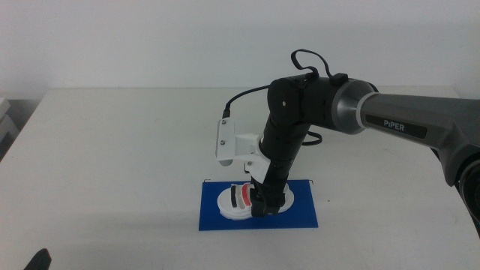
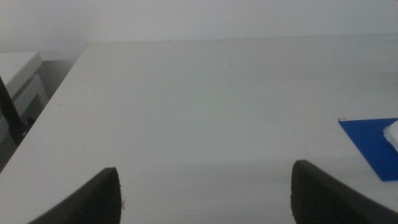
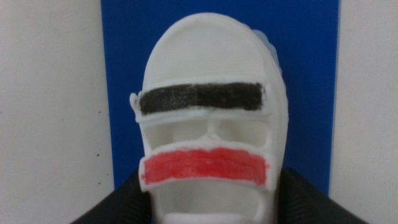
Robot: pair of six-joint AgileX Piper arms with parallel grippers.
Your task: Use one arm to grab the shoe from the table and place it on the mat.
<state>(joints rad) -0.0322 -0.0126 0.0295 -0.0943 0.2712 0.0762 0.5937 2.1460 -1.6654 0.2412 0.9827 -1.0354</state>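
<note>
The white shoe [image 1: 234, 200] with black and red straps lies on the dark blue mat [image 1: 300, 214] near the table's front. My right arm reaches in from the right, and its gripper [image 1: 262, 208] points down at the shoe's heel end. In the right wrist view the shoe [image 3: 208, 62] fills the picture over the mat [image 3: 121, 62]. The two dark jaws of the gripper [image 3: 211, 208] press against the shoe's sides behind the red strap. My left gripper [image 2: 205, 193] is open and empty, waiting at the front left [image 1: 37, 261].
The white table [image 1: 112, 150] stretches bare to the left and behind the mat. A corner of the mat [image 2: 373, 143] and a bit of the shoe [image 2: 393, 134] show in the left wrist view. Grey furniture [image 2: 22, 81] stands beyond the table's left edge.
</note>
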